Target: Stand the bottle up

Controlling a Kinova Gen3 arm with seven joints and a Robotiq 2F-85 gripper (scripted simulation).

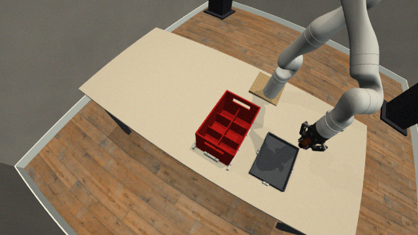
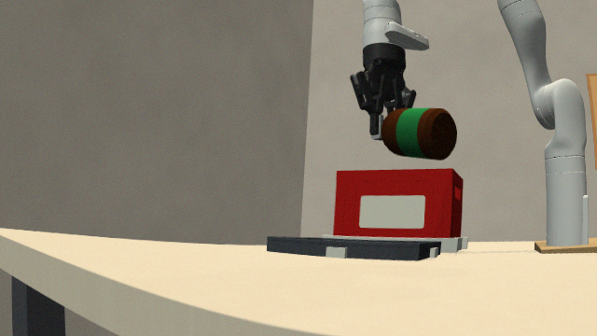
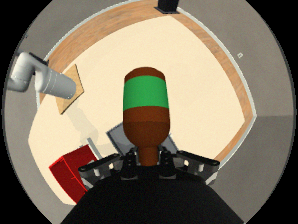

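Hanging high in the upper middle of the exterior view, the gripper (image 2: pixel 379 122) is clamped on the neck end of a brown bottle (image 2: pixel 420 133) with a green label band, and the bottle is held well off the table, lying close to horizontal with its flat base turned toward the right of the frame and slightly down. In that view the bottle sits above the top edge of the red crate (image 2: pixel 396 203), apart from it, while the dark tray (image 2: pixel 354 247) lies flat on the tan table (image 2: pixel 233 289) in front of the crate at lower middle. The top view places the gripper (image 1: pixel 308 141) at right of centre, just past the upper right corner of the tray (image 1: pixel 261 170), with only a small patch of the brown bottle (image 1: pixel 305 142) showing between the black fingers; the tray itself carries only a shadow. The crate (image 1: pixel 209 130), divided into compartments, stands just left of the tray near the frame's centre. The arm's base rests on a small wooden plate (image 1: pixel 258 85) toward the upper right. From the wrist view the bottle (image 3: pixel 145 119) points away up the middle of the frame, its neck pinched at the bottom between the fingers, with the crate (image 3: pixel 69 171) at lower left.
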